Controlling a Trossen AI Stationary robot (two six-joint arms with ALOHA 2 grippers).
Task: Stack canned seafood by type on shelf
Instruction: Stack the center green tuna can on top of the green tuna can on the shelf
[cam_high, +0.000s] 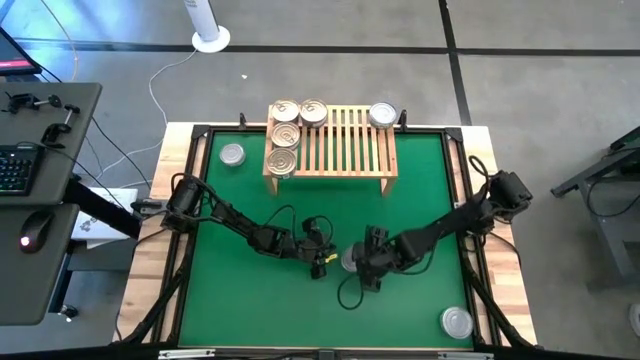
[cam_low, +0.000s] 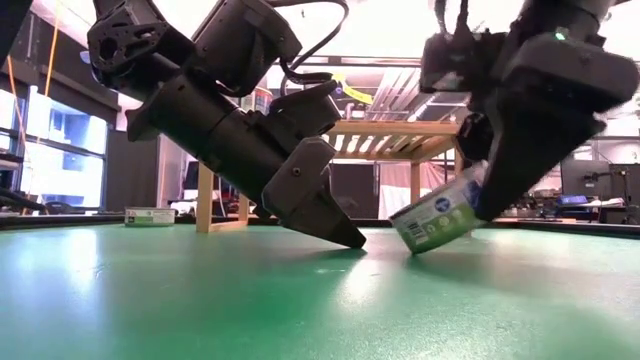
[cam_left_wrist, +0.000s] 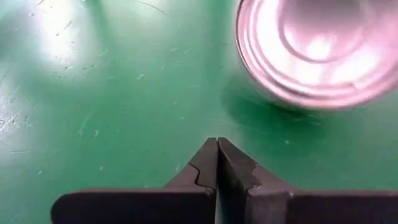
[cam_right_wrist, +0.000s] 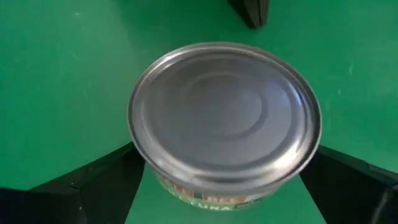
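Five tins sit on the shelf: four gold-topped ones clustered at its left end, one silver-topped tin at the far right corner. Whether any are stacked cannot be told from above. Three silver tins are left on the mat: one beside the shelf's left leg, one near the front right corner, and one mid-mat, tilted, one edge lifted, between the spread fingers of the right gripper. Judged roughly half done. Left gripper pressed together, empty, tip at the mat just beside that tin. Mat scuffed, glossy. Grey floor around; desk with keyboard at left.
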